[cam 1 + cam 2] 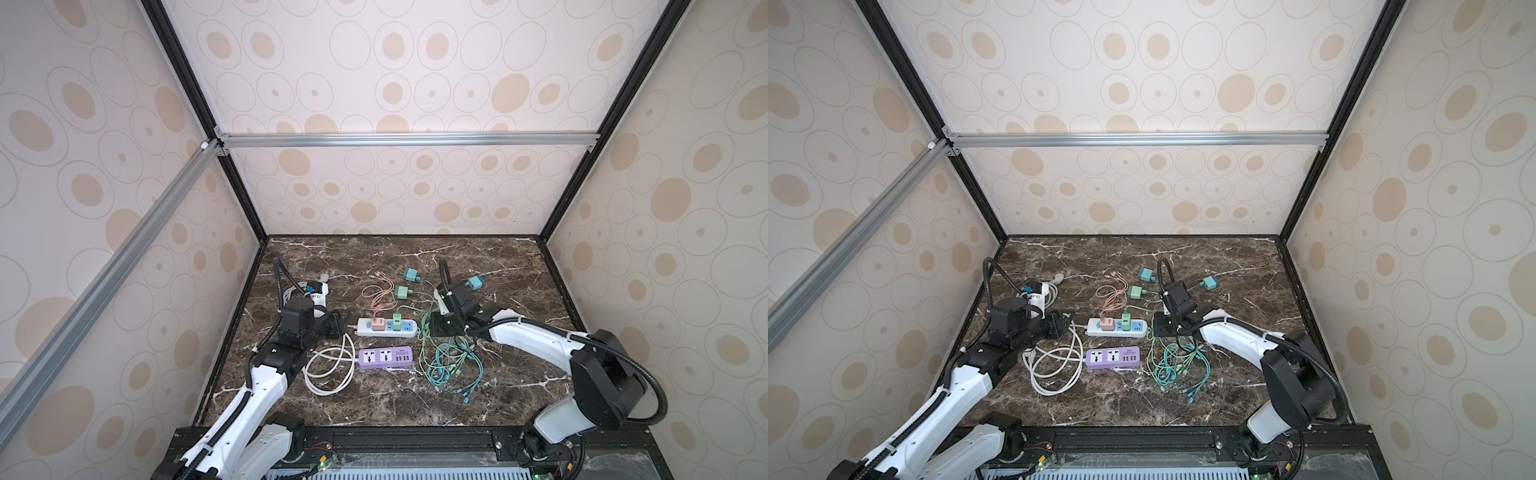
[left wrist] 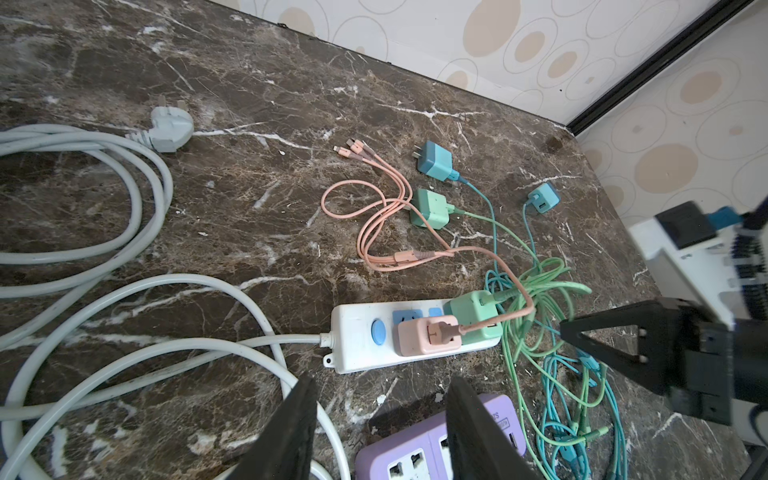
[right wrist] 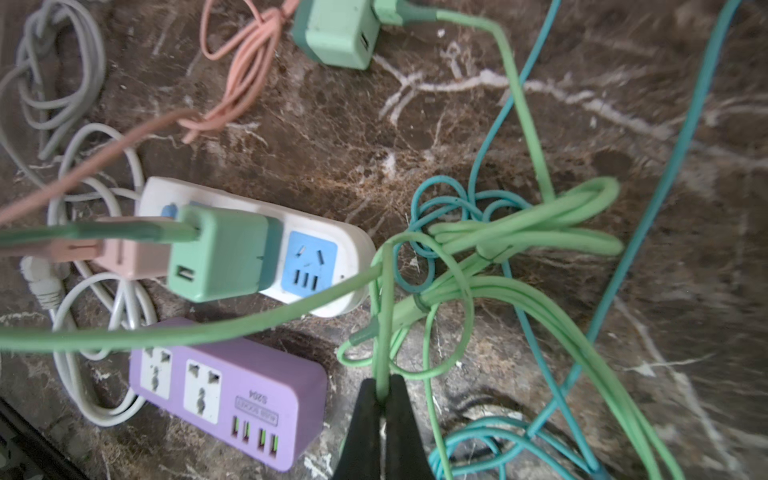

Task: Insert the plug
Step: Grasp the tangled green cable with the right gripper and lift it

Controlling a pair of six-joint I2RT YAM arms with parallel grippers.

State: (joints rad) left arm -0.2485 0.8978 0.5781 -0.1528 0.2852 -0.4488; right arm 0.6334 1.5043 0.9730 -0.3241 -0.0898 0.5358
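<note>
Right gripper [image 3: 383, 388]: clenched on a thin green cable [image 3: 384, 324]. The strand is pinched between the black fingertips and rises straight out of them.
Left gripper [image 2: 380, 386]: released, fingers spread, nothing between them. In both top views it sits just left of the switch end of the white power strip [image 1: 386, 327].

Task item: green charger [image 3: 224, 253] is seated in the strip's middle socket, with a USB lead plugged into its face. Pink charger [image 2: 428, 334] is seated just beside it, toward the switch. The end socket [image 3: 309, 262] has a blue face with its slots showing.

Around:
- Purple power strip [image 1: 385, 357] lies parallel to the white one, on the near side. It has two universal sockets and four USB ports.
- Loose green charger [image 1: 402, 292], teal charger [image 1: 411, 274] and second teal charger [image 1: 473, 283] lie behind the white strip.
- Pink cable [image 1: 378, 297] is looped between those and the strip.
- A cable tangle [image 1: 453, 361], green and teal, is heaped at the strip's right end, under the right arm and all round the held strand.
- White cord [image 1: 328, 370] is coiled to the left. A white three-pin plug [image 2: 172, 129] lies apart on the table.

Surface: marble tabletop [image 1: 498, 266], dark brown with white veins, slightly glossy.
Room: walls [image 1: 395, 187] in cream paper with tan ovals and thin rings. Aluminium rail [image 1: 395, 139] and black corner posts.
Chargers are rounded cubes of matte plastic. The strips are rounded oblongs.
</note>
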